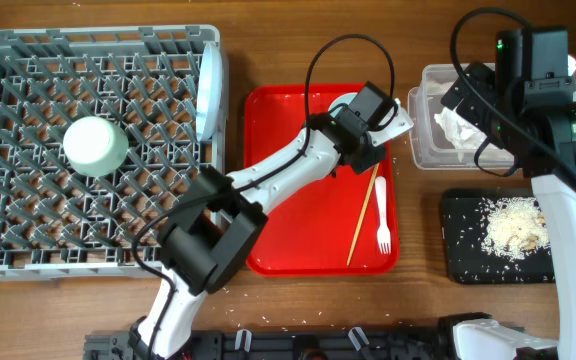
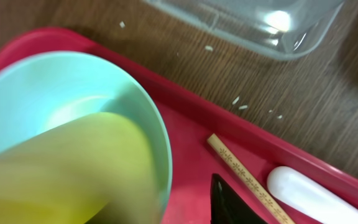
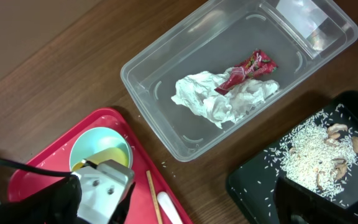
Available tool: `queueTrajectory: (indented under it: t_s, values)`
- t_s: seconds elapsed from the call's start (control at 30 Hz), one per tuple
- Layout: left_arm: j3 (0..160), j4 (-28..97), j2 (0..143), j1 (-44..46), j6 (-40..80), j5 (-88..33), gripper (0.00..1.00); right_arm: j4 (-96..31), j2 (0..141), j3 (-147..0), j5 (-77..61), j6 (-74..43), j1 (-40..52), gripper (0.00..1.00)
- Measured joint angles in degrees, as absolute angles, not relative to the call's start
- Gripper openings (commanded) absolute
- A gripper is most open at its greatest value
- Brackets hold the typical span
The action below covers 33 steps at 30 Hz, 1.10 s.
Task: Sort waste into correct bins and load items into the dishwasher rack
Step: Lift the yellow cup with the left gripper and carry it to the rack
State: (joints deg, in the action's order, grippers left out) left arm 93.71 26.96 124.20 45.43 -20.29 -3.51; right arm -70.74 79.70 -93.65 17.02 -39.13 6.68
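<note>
Yellow cup [image 2: 73,168] sits inside a pale bowl [image 2: 55,87] on the red tray [image 1: 308,230], with the left gripper [image 1: 353,125] right over it. Whether its jaws pinch the cup I cannot tell. Right gripper [image 1: 473,105] hangs spread wide above the tub [image 3: 166,81], holding nothing.

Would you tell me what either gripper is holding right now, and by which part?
It cannot be told for the left gripper, which is at the yellow cup standing in the bowl. The right gripper is open and holds nothing.
</note>
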Motion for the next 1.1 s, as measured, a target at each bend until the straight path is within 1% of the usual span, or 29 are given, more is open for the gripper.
queueTrajectory:
  t_s: [0.13,0.3,0.4,0.57,0.63,0.77,0.8,0.93,1.1]
  values:
    - [93.7,25.9,124.9,45.4,-20.3,-3.5,0.26,-70.7,79.7,-93.6,17.0,-39.1,6.7,0.99]
    - [93.7,25.7,124.9,45.4,-20.3,-3.5,0.23,-70.7,79.7,-93.6,17.0,-39.1,6.7,1.00]
    - [93.7,25.7,124.8,45.4,-20.3,-3.5,0.23,-70.7,79.7,-93.6,17.0,-39.1,6.7,1.00]
    - [93.7,25.8,123.9,45.4,-20.3,-3.5,0.18,-70.7,79.7,-93.6,17.0,-39.1,6.7,1.00]
    - [93.7,25.9,123.9,45.4,-20.3,-3.5,0.15,-70.7,79.7,-93.6,17.0,-39.1,6.7,1.00]
    - [93.7,25.9,123.9,45.4,-20.3,-2.7,0.05,-70.7,79.7,-93.6,17.0,-39.1,6.7,1.00]
    - [93.7,25.9,123.9,45.4,-20.4,-2.4,0.04,-70.7,79.7,-93.6,17.0,-39.1,6.7,1.00]
    - [93.7,25.9,123.3,45.4,-20.3,-1.9,0.04,-70.7,79.7,-93.6,17.0,-39.1,6.7,1.00]
    - [93.7,26.7,122.5,45.4,-16.3,-2.0,0.04,-70.7,79.7,-93.6,17.0,-39.1,6.7,1.00]
